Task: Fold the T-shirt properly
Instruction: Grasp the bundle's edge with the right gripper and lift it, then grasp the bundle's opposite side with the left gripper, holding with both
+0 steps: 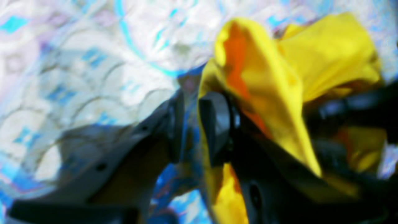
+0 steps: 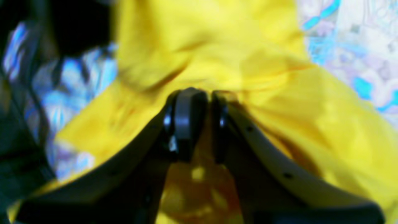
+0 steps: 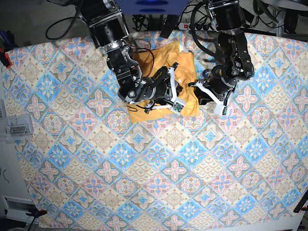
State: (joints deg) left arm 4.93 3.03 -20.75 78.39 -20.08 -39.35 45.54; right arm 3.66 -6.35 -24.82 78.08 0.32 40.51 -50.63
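Note:
The yellow-orange T-shirt (image 3: 185, 63) lies crumpled at the back middle of the table, between my two arms. My right gripper (image 3: 172, 94) sits on its middle. In the right wrist view the right gripper (image 2: 209, 121) is shut, pinching a fold of the T-shirt (image 2: 217, 46) between nearly touching fingers. My left gripper (image 3: 196, 91) is at the shirt's right edge. In the left wrist view the left gripper (image 1: 194, 124) holds a lifted flap of the T-shirt (image 1: 311, 62), which drapes over one finger with its edge running down the narrow gap. The neckline and tag are hidden.
The blue-pink patterned tablecloth (image 3: 159, 159) covers the whole table. A clear plastic box (image 3: 17, 127) sits off the left edge, near a red object (image 3: 6, 58). Cables (image 3: 192, 21) hang behind the back edge.

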